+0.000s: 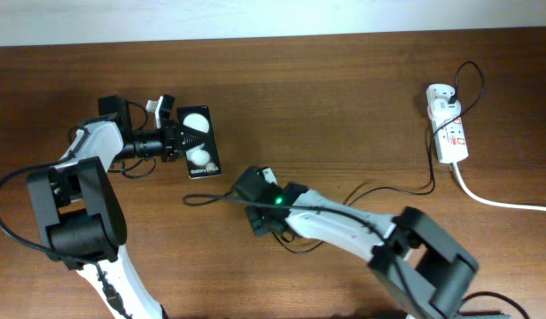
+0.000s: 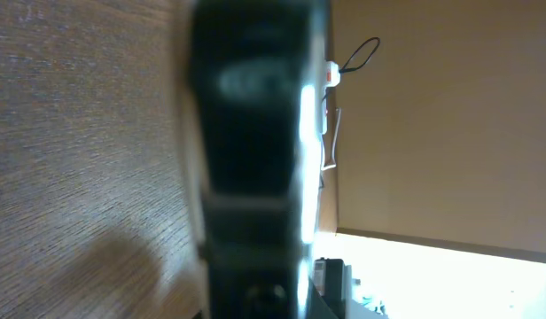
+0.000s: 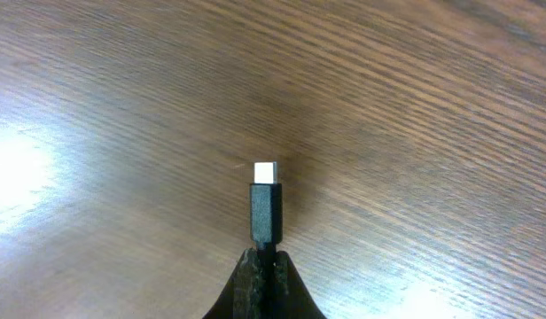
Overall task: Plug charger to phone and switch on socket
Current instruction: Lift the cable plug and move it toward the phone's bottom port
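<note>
The phone, a black slab with two white round patches, is held at its left edge by my left gripper, which is shut on it. In the left wrist view the phone is a blurred dark shape filling the middle. My right gripper is shut on the charger just behind its black plug, whose metal tip points forward over bare wood. In the overhead view the right gripper sits below and right of the phone, apart from it. The white socket lies at the far right.
The thin black charger cable runs from the socket's adapter across the table to my right arm and loops near it. A thick white cord leaves the socket to the right edge. The socket also shows far off in the left wrist view.
</note>
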Motion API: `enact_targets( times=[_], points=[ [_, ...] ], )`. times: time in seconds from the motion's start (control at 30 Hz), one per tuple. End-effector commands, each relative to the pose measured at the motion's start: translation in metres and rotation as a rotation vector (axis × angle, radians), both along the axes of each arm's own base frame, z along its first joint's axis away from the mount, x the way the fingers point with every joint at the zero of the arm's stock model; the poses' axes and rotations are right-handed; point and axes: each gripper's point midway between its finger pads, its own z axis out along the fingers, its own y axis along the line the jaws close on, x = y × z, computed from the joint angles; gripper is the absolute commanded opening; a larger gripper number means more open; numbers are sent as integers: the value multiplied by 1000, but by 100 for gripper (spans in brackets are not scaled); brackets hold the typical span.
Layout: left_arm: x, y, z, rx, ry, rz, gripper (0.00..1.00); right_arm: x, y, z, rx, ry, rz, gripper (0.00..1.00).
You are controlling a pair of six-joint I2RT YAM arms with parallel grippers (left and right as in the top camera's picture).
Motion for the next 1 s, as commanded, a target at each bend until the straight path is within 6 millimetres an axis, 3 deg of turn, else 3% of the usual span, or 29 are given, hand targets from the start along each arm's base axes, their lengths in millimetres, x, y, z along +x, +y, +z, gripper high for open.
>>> enact_targets(
  times=[0.0,0.1,0.13,0.3,0.47,0.53,0.67,0.8,0.97],
  points=[
    [-1,-2,3,-34,-12,-8,0,-19,36,68,367,119,250,4],
    [-3,-5,8,-71,-38,-18,0,-35,41,104,566,183,409,4],
    [-6,-8,19,-137,-103,-36,0,-41,40,117,636,217,442,4],
    [-20,-14,33,-290,-186,-46,0,-59,33,127,639,235,506,4],
    [-19,-13,33,-288,-197,-48,0,-24,61,115,581,82,227,4],
    [-17,-13,32,-304,-127,-37,0,-13,66,106,532,-9,119,4],
    [-14,-12,33,-342,48,-8,0,-7,78,104,563,-113,90,4],
    [-14,-12,33,-342,48,-8,0,3,86,106,610,-129,39,4],
    [-14,-12,33,-342,49,-8,0,13,92,89,617,-117,-27,4]
  ],
)
